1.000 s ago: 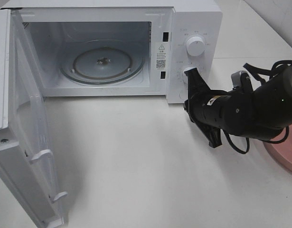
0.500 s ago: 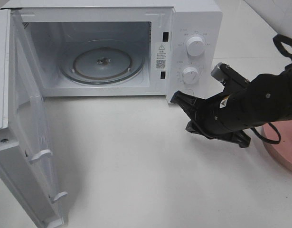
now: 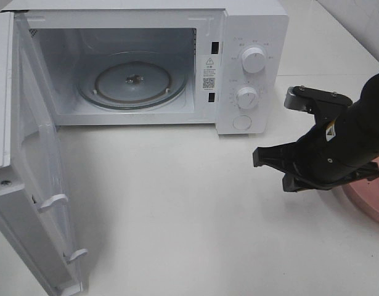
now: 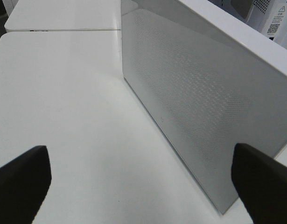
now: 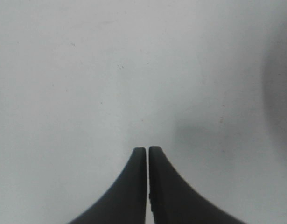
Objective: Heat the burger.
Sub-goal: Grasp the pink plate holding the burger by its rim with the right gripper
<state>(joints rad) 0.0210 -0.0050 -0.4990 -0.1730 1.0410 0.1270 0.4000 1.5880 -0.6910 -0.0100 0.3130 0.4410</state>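
The burger shows in none of the views. The only hint of it is a sliver of the pink plate (image 3: 373, 206) just behind the right arm at the edge of the high view, and whether the burger sits on that plate cannot be told. The right gripper (image 3: 258, 158) has its fingers pressed together and holds nothing. It hovers over the bare table (image 3: 177, 203), its tip pointing mostly down, and the front of the microwave (image 3: 254, 28) stands ahead of it and a little apart. The left gripper (image 4: 138, 161) stands spread wide and empty, with the outer face of the open door (image 4: 199, 107) just ahead of its fingers. The oven is ready to receive, its glass turntable (image 3: 134, 80) bare, so the step in hand is probably fetching the burger. To do that well, the right gripper should turn back toward the plate behind it and open fully before it comes down. It should then take the burger across the bun halves with a light squeeze so the lettuce and tomato do not slide out. Carried level, the burger should be set near the turntable's middle, leaving the door to the left gripper.
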